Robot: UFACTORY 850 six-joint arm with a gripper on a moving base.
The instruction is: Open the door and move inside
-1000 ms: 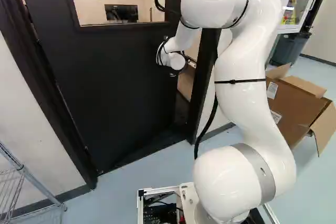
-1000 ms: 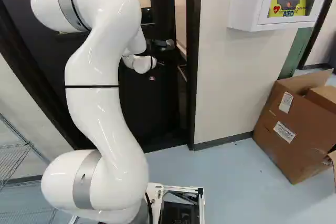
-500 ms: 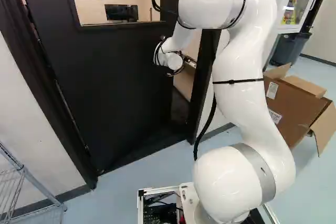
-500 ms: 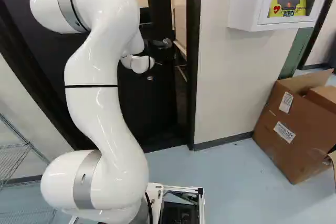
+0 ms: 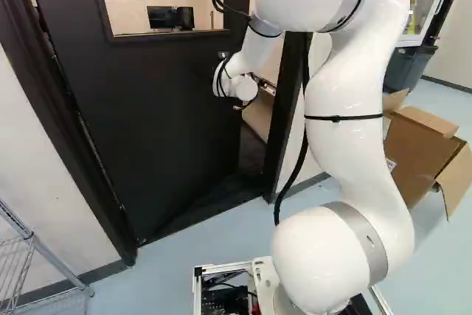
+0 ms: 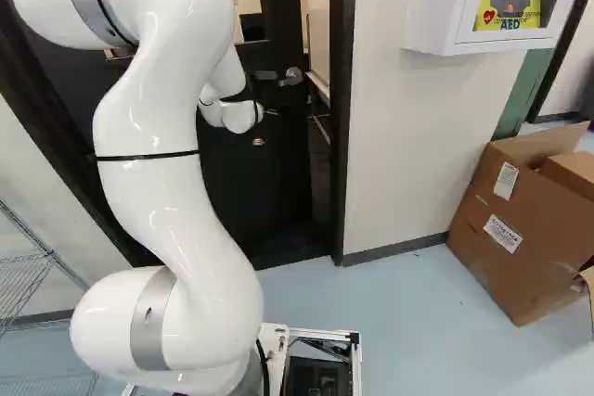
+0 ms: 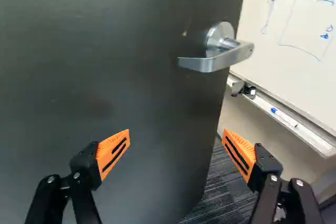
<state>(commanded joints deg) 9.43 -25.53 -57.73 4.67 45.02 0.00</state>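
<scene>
The dark door point(image 5: 162, 123) stands ajar, swung away from me into the room beyond, with a gap at its handle side. Its silver lever handle point(image 6: 292, 76) shows above the arm's wrist; in the wrist view the handle point(image 7: 215, 62) lies ahead of the gripper, near the door's free edge, untouched. The gripper point(image 5: 243, 106) is mostly hidden behind the arm's last joint in the left base view. In the wrist view the gripper point(image 7: 176, 135) is open, its orange-padded fingers wide apart with nothing held. One finger is before the door face, the other before the gap.
A dark door frame point(image 6: 342, 118) stands at the handle side. Through the gap are a whiteboard point(image 7: 294, 24) with a tray and dark carpet point(image 7: 223, 182). An open cardboard box point(image 6: 524, 220) and a white wall cabinet point(image 6: 445, 6) are to the right, a wire rack point(image 5: 33, 245) to the left.
The door has swung a little farther inward, widening the gap. The arm's upper links have shifted, rightward in the left base view and leftward in the right one. The base has not moved.
</scene>
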